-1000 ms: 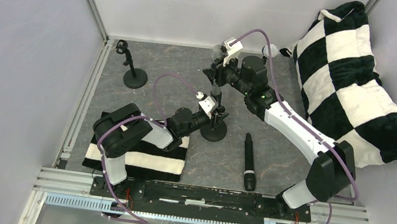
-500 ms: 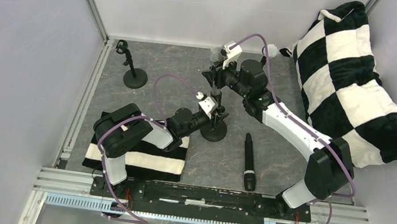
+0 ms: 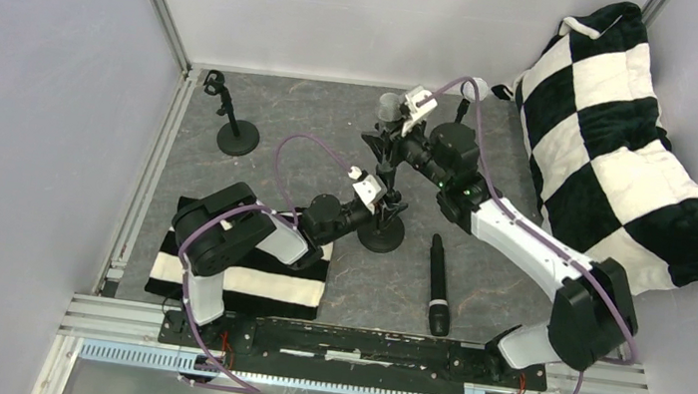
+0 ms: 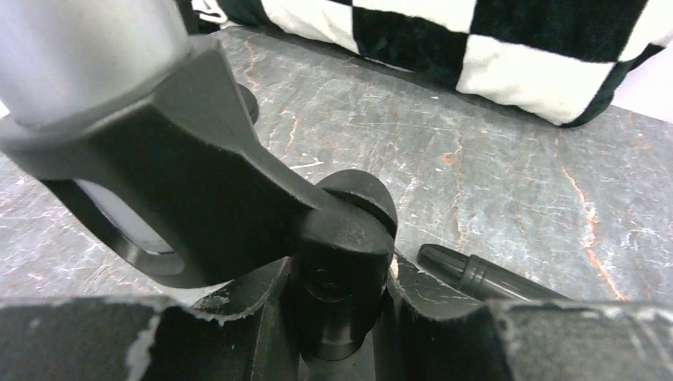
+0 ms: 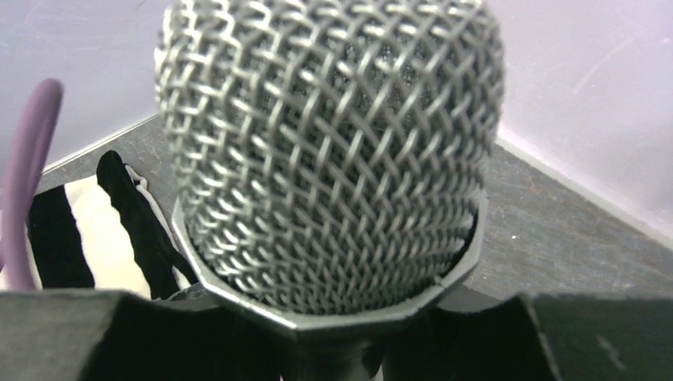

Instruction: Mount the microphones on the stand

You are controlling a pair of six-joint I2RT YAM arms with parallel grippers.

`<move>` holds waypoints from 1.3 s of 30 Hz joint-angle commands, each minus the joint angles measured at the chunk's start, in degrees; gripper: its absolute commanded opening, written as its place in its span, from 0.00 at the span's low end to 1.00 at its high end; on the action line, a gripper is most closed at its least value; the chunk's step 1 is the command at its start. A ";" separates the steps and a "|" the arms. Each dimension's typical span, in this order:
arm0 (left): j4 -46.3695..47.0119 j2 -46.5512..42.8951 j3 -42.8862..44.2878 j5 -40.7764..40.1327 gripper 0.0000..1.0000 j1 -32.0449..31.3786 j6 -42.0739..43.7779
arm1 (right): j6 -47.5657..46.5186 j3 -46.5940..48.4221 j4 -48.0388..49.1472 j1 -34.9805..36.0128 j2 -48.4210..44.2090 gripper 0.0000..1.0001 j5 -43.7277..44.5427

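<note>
Grey slate-look table (image 3: 335, 115), and the big checked cushion (image 3: 623, 140) fills the far right, its far end just inside the frame. The right arm (image 3: 521, 233) reaches in from the near right and the left arm (image 3: 229, 238) from the near left. The left arm lies over a striped cloth (image 3: 244, 285) and hides part of it.

Centre of the table, there's the stand (image 3: 382, 233), round base down and just left of the black mic (image 3: 438, 283), which lies flat with its head towards us. The left gripper (image 3: 383, 201) is low on the stand. Its wrist view shows the fingers (image 4: 444, 333) pressed in on either side of the stand's joint, clamped on it. Their tips are in view at the joint.

Up top, the right gripper (image 3: 383, 133) has the silver mic (image 3: 391, 110) head-up over the stand. From its wrist camera the mesh head (image 5: 329, 151) fills nearly everything. The fingers grip just below it, and the barrel is hidden.

In the left wrist view a silver barrel (image 4: 87, 48) runs down into the stand's black clip (image 4: 190, 182). How deep it sits is hard to judge, blurred this close.

Far left, a small stand (image 3: 233, 128) stands alone, well apart.
</note>
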 commanded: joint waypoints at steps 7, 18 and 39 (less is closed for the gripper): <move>-2.09 4.90 1.54 -3.31 0.02 0.33 -11.46 | -7.26 -22.72 1.92 2.22 -14.86 0.00 -6.69; -2.03 4.55 1.58 -5.03 0.02 0.33 -16.93 | -12.22 -43.21 29.20 8.14 -27.73 0.00 0.40; 10.35 -2.70 -3.81 -2.19 0.74 -1.42 -24.63 | -13.31 -46.09 32.48 10.52 -31.88 0.00 9.02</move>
